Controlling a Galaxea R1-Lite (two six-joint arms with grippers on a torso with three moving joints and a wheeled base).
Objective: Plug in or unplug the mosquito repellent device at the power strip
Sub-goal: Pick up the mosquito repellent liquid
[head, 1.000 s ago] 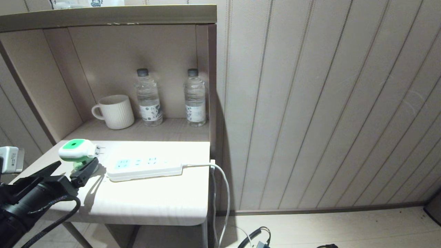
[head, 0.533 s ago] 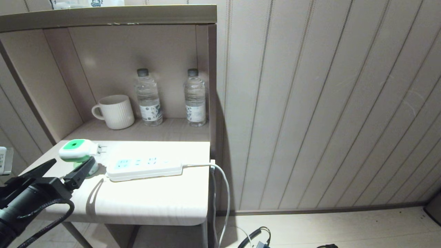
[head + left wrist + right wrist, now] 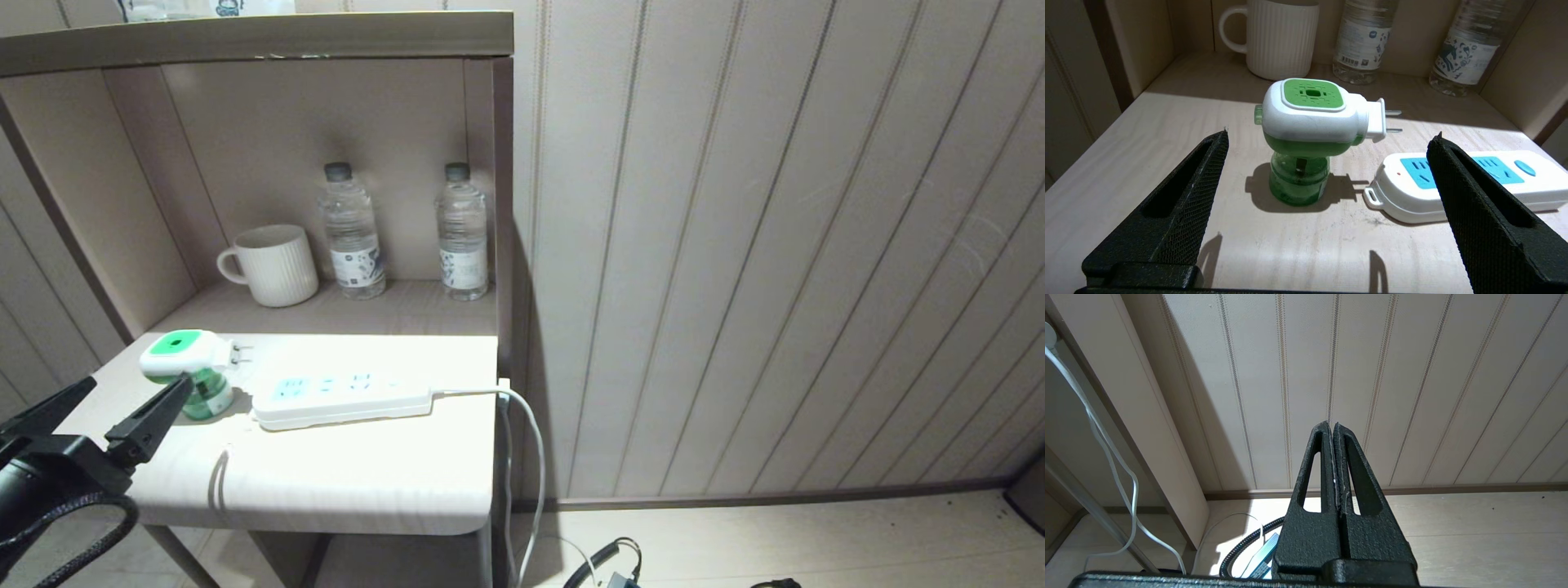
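While the mosquito repellent device (image 3: 186, 369) stands upright, prongs toward the power strip (image 3: 343, 398), the wide-open left hand (image 3: 106, 400) sits lower left of it.

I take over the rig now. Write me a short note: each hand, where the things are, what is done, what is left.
Left hand: open, empty, short of the repellent.
Right hand: shut, empty, parked low facing the wall.
Repellent: upright on the table, unplugged, prongs toward the strip but apart from it.
Done: repellent set down unplugged.
Left: probably only back the open left hand away.
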